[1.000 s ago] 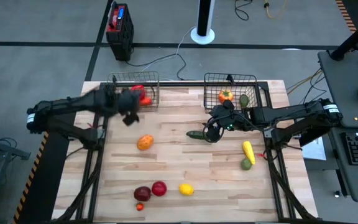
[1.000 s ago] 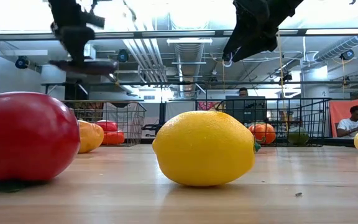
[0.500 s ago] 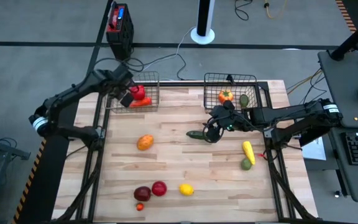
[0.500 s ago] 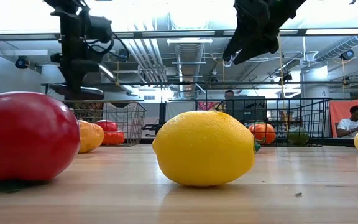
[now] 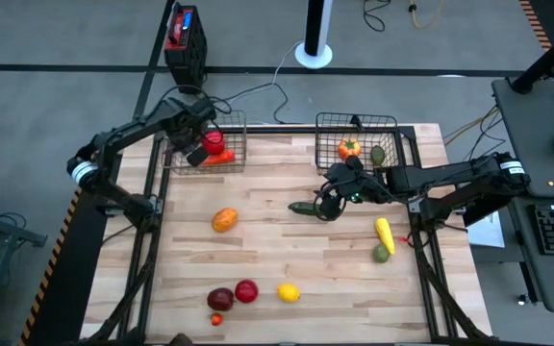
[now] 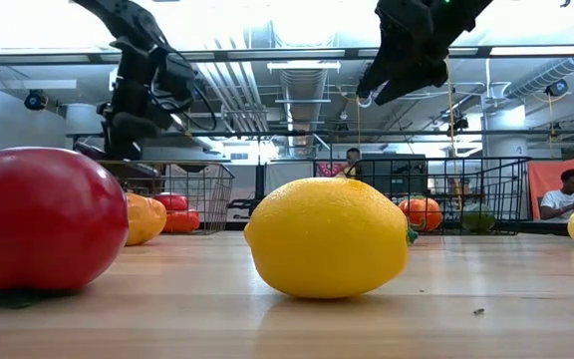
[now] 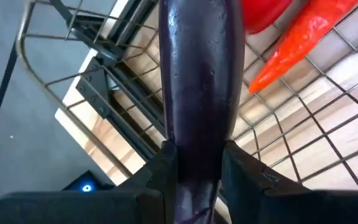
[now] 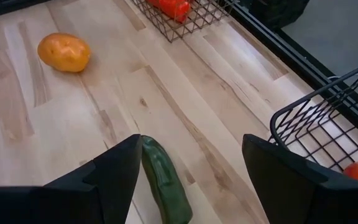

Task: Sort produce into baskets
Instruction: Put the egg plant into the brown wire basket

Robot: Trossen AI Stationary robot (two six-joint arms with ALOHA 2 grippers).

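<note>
Two sets of fingers: left fingers point(image 7: 194, 165) clamping an eggplant point(image 7: 201, 81), right fingers point(image 8: 185, 171) wide over a green pepper point(image 8: 165, 183).

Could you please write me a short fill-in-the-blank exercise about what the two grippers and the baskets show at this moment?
1. The left gripper is shut on a dark ____ eggplant above the left basket.
2. The right gripper stands ____ over the green pepper on the table.
3. Two ____ pieces already lie in the left basket.
4. The right basket holds an ____ piece and a green one.

Missing words: purple; open; red; orange
</note>
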